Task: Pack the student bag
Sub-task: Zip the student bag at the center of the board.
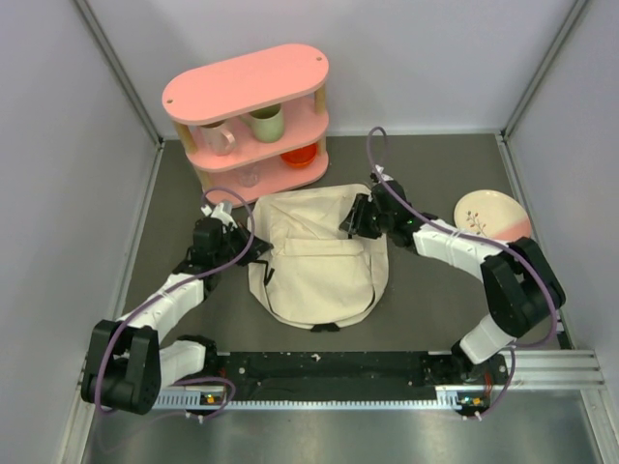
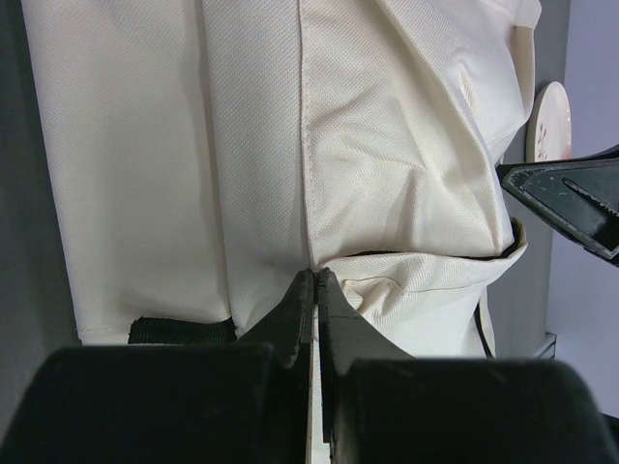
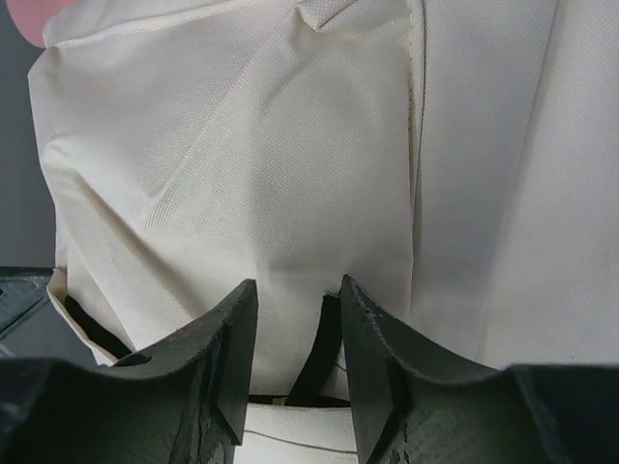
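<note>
The cream soft fabric student bag (image 1: pixel 314 271) lies flat in the middle of the grey surface (image 1: pixel 426 300), with its rounded end toward the arm bases. The left hand (image 2: pixel 314 282) is pressed together at the bag's upper left edge and seems to pinch only a thin fold of cloth. So small a bite could slip free under a firm pull. The right hand (image 3: pixel 295 304) is spread at the upper right corner, straddling a narrow black strip (image 3: pixel 324 353), probably a strap. Closing there may catch the strip alone, and a lift would then drag the whole bag. The pink two-tier shelf (image 1: pixel 247 92) with its cups (image 1: pixel 268 124) stands just behind, so a backward tug risks a knock. The pink-and-white plate (image 1: pixel 491 215) sits well apart on the right, and the freest room lies between shelf and plate.
</note>
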`<control>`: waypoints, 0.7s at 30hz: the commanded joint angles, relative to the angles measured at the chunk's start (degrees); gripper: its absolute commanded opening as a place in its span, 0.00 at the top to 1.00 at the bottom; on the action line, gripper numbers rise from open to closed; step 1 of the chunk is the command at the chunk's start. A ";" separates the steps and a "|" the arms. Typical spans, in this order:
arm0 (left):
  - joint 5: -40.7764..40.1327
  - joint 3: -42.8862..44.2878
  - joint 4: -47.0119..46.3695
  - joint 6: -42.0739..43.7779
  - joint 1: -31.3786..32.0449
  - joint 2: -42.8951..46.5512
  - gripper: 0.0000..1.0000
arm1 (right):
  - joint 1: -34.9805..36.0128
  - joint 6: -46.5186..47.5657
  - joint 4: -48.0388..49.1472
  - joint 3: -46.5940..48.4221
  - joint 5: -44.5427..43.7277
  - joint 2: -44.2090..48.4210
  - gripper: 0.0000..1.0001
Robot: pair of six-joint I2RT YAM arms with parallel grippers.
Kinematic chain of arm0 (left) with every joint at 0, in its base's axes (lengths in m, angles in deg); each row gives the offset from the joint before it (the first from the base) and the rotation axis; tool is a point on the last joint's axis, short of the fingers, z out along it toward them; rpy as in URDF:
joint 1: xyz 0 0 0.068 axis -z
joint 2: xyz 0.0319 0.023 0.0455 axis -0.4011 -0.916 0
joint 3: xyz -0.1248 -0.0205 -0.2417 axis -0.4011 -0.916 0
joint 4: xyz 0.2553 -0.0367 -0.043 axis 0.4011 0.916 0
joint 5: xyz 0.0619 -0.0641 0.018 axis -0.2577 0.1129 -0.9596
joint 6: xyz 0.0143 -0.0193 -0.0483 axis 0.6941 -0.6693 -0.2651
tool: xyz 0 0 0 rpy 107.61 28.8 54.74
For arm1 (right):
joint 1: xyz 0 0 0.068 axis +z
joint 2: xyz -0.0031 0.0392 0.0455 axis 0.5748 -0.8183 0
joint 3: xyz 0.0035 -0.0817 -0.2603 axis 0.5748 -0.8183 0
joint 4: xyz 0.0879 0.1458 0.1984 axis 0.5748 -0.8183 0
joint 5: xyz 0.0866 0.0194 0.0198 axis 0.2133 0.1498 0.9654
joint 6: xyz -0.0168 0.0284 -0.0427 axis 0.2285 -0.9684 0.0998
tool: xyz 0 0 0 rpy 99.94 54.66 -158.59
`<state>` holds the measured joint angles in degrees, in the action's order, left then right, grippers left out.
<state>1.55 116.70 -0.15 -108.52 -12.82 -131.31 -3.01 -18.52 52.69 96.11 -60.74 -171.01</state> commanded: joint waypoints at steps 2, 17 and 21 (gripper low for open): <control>-0.01 -0.73 -0.80 1.50 -0.63 0.94 1.00 | 2.55 2.00 -3.94 3.11 -5.69 -0.07 0.58; 0.87 -1.17 -0.71 1.50 -0.63 1.12 1.00 | 4.14 1.91 -6.50 5.92 -2.08 -5.61 0.79; 0.96 -1.17 -0.71 1.41 -0.63 1.29 1.00 | 4.05 2.35 -7.55 6.54 -3.92 -5.79 1.00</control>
<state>1.88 116.00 0.09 -107.84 -13.23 -131.29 0.11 -16.29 46.50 101.16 -66.60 -174.68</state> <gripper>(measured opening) 0.015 0.096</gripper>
